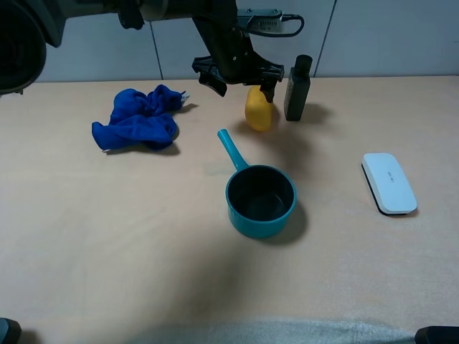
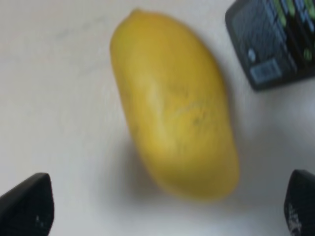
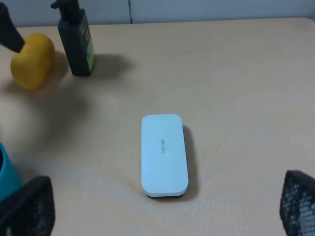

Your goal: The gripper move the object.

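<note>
The object (image 1: 258,110) is a smooth yellow oval lying on the tan table at the back, just left of a black bottle (image 1: 297,89). My left gripper (image 1: 241,80) hovers over it, open, with one dark finger on each side and neither touching it. In the left wrist view the object (image 2: 172,103) fills the middle, and the fingertips (image 2: 27,206) sit far apart at the corners. My right gripper (image 3: 160,209) is open over a white flat device (image 3: 164,155), holding nothing. In that view the object (image 3: 32,59) lies far off.
A crumpled blue cloth (image 1: 140,118) lies at the back left. A teal pot (image 1: 260,201) with its handle pointing to the back left stands mid-table. The white device (image 1: 388,183) lies at the right. The bottle (image 2: 275,39) stands close beside the object.
</note>
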Controlling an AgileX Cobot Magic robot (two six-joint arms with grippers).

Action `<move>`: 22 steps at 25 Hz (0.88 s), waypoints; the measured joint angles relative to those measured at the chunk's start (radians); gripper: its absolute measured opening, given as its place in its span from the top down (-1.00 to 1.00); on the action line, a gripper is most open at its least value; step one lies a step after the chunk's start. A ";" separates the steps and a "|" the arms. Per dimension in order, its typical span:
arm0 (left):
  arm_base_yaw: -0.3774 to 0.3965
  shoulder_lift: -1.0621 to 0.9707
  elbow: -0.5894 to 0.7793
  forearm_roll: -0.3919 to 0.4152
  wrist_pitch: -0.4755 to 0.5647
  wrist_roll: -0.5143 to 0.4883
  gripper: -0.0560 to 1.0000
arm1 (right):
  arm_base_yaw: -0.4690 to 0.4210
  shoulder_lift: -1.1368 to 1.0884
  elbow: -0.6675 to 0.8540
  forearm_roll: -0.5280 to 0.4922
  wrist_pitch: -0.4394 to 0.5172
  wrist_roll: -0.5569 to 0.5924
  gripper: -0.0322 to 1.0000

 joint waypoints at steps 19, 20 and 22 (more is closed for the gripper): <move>0.044 -0.224 0.000 0.007 0.411 0.126 -0.90 | 0.000 0.000 0.000 0.014 0.000 0.000 -0.41; 0.045 -0.236 0.000 0.007 0.434 0.137 -0.90 | 0.000 0.000 0.000 0.014 0.000 0.000 -0.41; 0.046 -0.261 0.000 0.007 0.439 0.162 -0.90 | 0.000 0.000 0.000 0.014 0.000 0.000 -0.41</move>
